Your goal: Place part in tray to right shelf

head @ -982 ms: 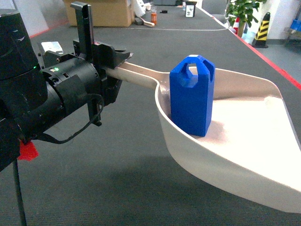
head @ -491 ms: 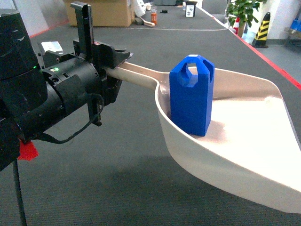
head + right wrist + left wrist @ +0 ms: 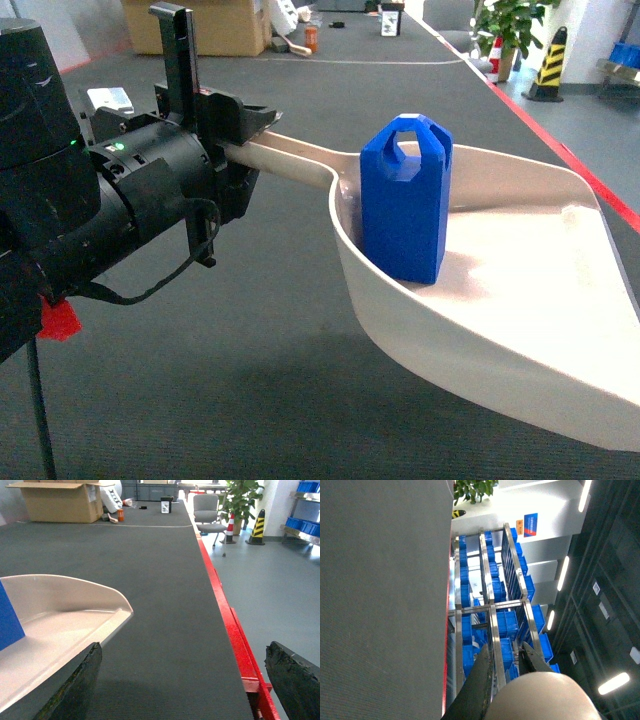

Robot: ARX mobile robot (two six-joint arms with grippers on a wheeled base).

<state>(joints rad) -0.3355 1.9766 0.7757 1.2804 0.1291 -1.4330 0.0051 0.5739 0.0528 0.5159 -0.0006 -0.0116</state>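
Observation:
The blue part (image 3: 405, 205) stands upright inside the beige tray (image 3: 430, 335), close to the handle end. My left gripper (image 3: 245, 140) is shut on the tray's long handle (image 3: 290, 160) and holds the tray above the dark table top. In the left wrist view that gripper (image 3: 506, 672) pinches the beige handle (image 3: 545, 697), and a steel shelf with blue crates (image 3: 492, 605) lies far beyond. My right gripper (image 3: 182, 685) is open and empty, to the right of the tray (image 3: 60, 610); a corner of the part (image 3: 7, 617) shows at the left edge.
A red line (image 3: 225, 615) runs along the dark table top's right edge. A cardboard box (image 3: 195, 22), a potted plant (image 3: 505, 25), a striped cone (image 3: 545, 60) and an office chair (image 3: 206, 510) stand far off. Another blue-crate shelf (image 3: 305, 492) is at the far right.
The background in the head view has slid slightly to the left. The tray, the part and the left gripper keep the same place in the view.

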